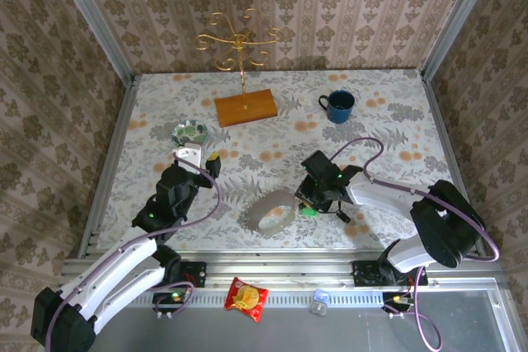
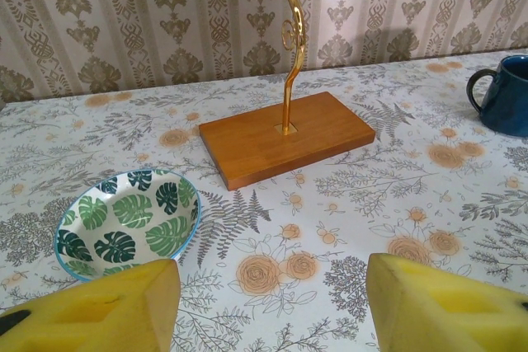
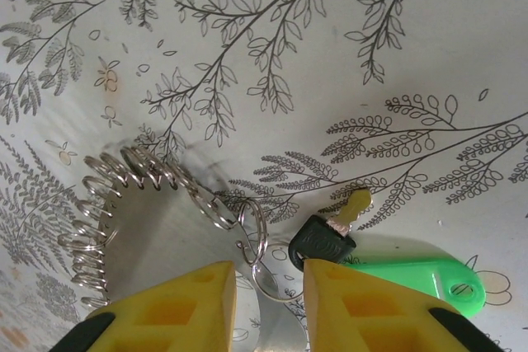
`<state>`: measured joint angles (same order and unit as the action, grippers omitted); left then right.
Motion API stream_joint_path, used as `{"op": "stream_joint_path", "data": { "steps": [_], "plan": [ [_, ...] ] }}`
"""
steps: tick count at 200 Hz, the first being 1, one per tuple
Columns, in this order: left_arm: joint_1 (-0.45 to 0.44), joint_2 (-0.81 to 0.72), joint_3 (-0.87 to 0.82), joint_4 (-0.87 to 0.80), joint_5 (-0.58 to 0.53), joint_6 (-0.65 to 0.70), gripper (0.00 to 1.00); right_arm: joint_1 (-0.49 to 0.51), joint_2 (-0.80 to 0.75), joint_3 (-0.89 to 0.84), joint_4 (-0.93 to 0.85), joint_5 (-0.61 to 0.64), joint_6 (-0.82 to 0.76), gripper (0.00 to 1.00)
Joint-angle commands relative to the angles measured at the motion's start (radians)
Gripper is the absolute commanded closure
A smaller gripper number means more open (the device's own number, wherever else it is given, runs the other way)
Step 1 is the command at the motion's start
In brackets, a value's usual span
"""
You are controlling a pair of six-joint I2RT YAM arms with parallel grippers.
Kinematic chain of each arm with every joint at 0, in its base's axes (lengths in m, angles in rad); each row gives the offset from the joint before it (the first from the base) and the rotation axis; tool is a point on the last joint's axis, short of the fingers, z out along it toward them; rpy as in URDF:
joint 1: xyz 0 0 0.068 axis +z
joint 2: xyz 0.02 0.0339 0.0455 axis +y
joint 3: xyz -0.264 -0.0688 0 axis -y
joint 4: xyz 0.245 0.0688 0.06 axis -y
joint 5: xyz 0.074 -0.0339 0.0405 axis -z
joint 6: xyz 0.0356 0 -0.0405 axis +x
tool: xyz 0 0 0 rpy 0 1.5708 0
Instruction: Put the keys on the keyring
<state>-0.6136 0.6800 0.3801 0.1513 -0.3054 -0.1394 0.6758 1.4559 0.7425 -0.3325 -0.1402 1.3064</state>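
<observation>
Green key (image 3: 429, 276) part hid behind R claw (image 3: 268, 276).

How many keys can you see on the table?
2. The black key lies by the small wire rings; the green key lies next to it, partly behind the right gripper. Others may be hidden.

Floral table (image 1: 388, 121) bears mug (image 1: 339, 105), bowl (image 1: 190, 133), wooden stand (image 1: 246, 108), keyring (image 1: 273, 212) and keys (image 1: 308, 210).
</observation>
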Motion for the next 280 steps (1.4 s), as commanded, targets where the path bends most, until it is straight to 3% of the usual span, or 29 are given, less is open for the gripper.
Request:
{"op": "stream_joint_path", "data": {
  "steps": [1,118,179,214,247,280],
  "plan": [
    [0.0,-0.002,0.008,-0.001,0.014,-0.022,0.38,-0.004,0.029,-0.008,0.045,-0.023,0.032,0.73],
    [0.0,-0.01,0.006,-0.001,0.011,-0.008,0.38,-0.015,0.107,0.0,0.098,-0.055,0.021,0.85],
    [0.0,-0.02,0.009,-0.011,0.006,-0.003,0.38,-0.02,0.084,0.015,0.052,-0.028,-0.03,1.0],
    [0.0,-0.04,0.018,-0.027,0.02,0.023,0.38,-0.02,-0.015,0.061,-0.011,0.027,-0.227,1.0],
    [0.0,-0.045,0.038,-0.044,0.061,0.045,0.41,-0.019,-0.181,0.061,0.041,0.023,-0.465,1.0],
    [-0.001,-0.044,0.054,-0.027,0.103,0.061,0.42,-0.019,-0.23,0.219,-0.076,-0.027,-0.767,1.0]
  ]
}}
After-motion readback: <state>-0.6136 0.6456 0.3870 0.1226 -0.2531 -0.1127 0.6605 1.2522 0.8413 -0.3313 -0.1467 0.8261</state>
